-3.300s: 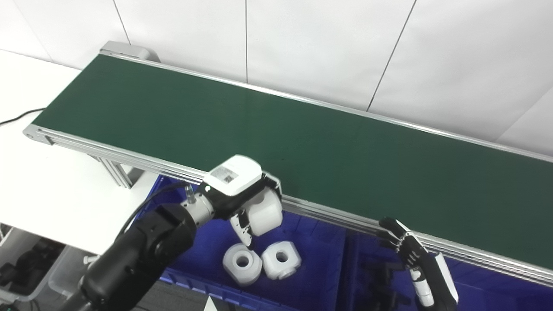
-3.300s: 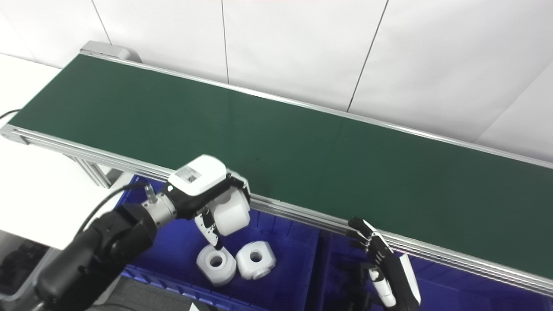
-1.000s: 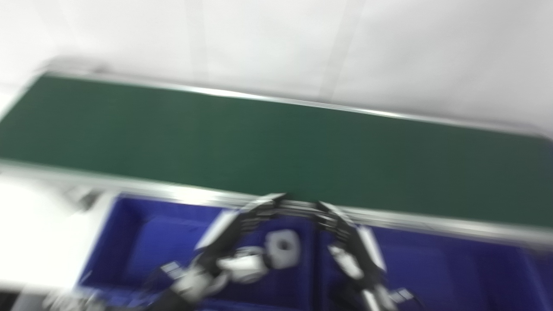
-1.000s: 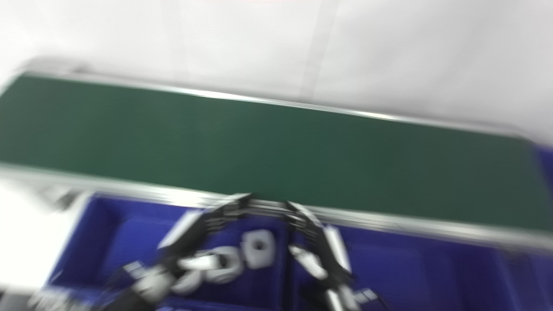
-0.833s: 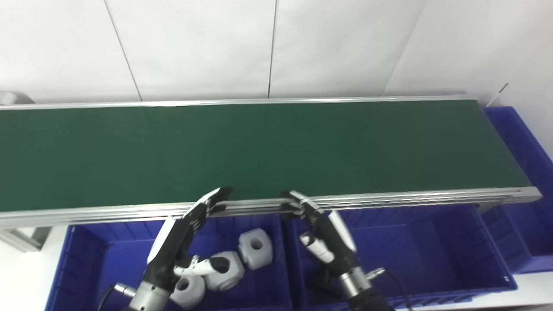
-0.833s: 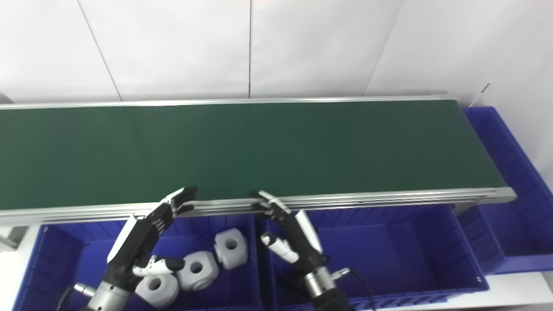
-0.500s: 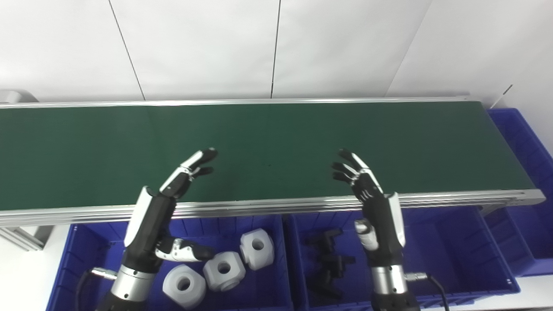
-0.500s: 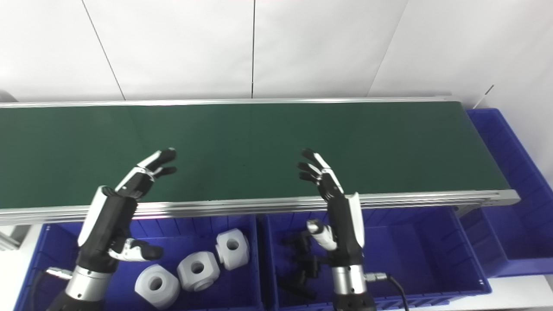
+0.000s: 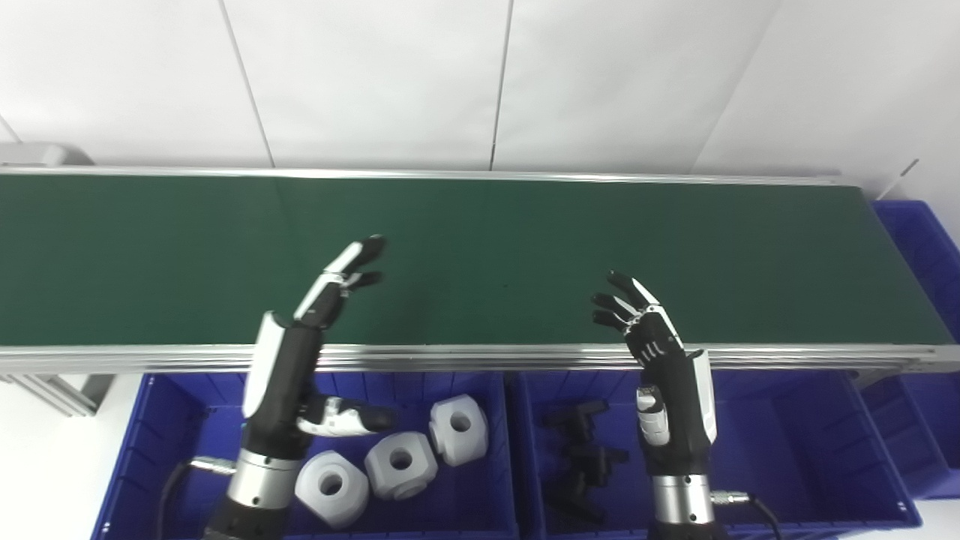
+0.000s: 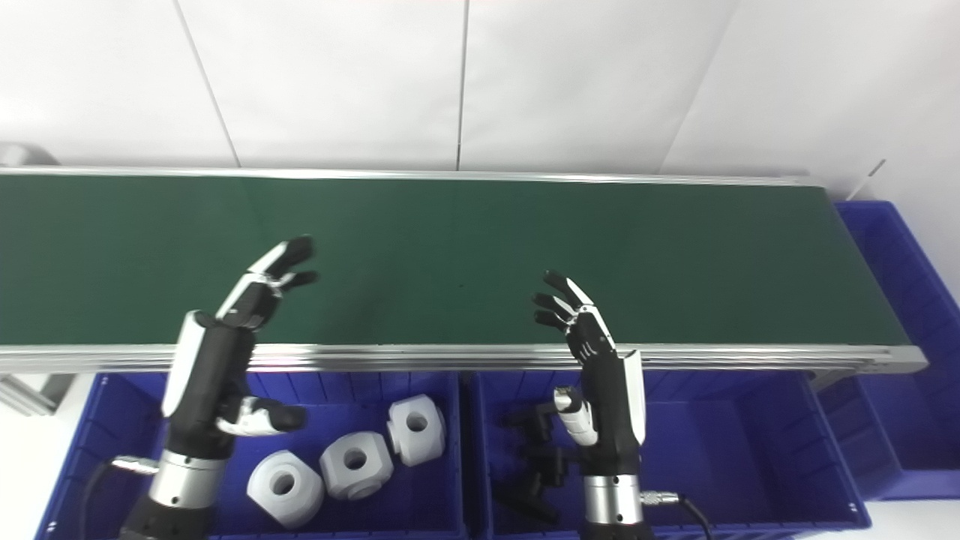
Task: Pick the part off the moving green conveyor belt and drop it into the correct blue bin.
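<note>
Presently:
Belt: our green conveyor belt (image 9: 480, 255) carries no part that we can see
Left hand: our left hand (image 9: 289, 360) is raised over the near rail, fingers spread and holding nothing, likely poised for an arrival
Right hand: our right hand (image 9: 667, 367) likewise spread, holding nothing
Left bin: the left blue bin (image 9: 157, 442) holds three white parts (image 9: 397, 469)
Middle bin: the middle blue bin (image 9: 810, 442) holds black parts (image 9: 581, 457)

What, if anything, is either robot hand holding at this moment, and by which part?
Nothing is held. The left robot hand and the right robot hand are both open over the green conveyor belt.
</note>
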### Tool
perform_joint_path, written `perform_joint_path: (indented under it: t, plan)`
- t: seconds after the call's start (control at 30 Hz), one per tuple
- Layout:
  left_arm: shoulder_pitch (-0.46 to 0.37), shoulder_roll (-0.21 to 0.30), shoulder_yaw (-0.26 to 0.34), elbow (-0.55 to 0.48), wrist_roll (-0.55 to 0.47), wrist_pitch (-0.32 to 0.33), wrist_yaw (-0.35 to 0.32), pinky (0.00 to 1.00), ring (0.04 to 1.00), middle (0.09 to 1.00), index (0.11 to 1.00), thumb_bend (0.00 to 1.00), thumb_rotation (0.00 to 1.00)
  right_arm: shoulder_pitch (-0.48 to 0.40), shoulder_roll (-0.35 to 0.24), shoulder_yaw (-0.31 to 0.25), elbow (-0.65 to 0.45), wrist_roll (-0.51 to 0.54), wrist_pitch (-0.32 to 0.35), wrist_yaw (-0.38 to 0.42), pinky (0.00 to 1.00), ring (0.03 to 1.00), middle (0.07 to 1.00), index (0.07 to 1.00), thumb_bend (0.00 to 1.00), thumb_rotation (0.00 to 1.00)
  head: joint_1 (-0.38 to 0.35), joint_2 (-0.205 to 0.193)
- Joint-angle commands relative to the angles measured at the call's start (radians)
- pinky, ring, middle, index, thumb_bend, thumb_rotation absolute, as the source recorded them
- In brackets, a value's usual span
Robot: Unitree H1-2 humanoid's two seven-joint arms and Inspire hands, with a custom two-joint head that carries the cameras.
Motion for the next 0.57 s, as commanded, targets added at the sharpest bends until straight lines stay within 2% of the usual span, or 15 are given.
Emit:
perform_joint_path:
  t: [0.0,0.13,0.33,0.53]
  plan:
    - [-0.018,0.017,-0.013,-0.037,0.009,-0.036,0.043,0.80,0.884,0.911,0.869,0.88,0.77,-0.023,-0.016,0.013,-0.007,-0.006,-0.044,-0.015,0.72,0.789,0.865,0.834,0.86,0.99,0.014,-0.004]
    - [-0.014,0.030,-0.040,-0.042,0.019,-0.036,0.075,0.80,0.881,0.904,0.866,0.88,0.77,-0.034,-0.028,0.056,-0.005,-0.009,-0.044,-0.019,0.71,0.784,0.861,0.834,0.86,0.99,0.027,-0.014]
    - [-0.022,0.058,-0.084,-0.054,0.012,-0.036,0.133,0.79,0.886,0.892,0.851,0.86,0.75,-0.037,-0.037,0.098,-0.027,-0.023,-0.044,-0.044,0.70,0.777,0.858,0.832,0.93,0.98,0.018,-0.017]
    - [-0.026,0.063,-0.107,-0.061,-0.012,-0.036,0.166,0.80,0.881,0.889,0.846,0.89,0.72,-0.035,-0.055,0.125,-0.056,-0.065,-0.044,-0.131,0.70,0.762,0.847,0.825,0.92,1.00,0.020,-0.018]
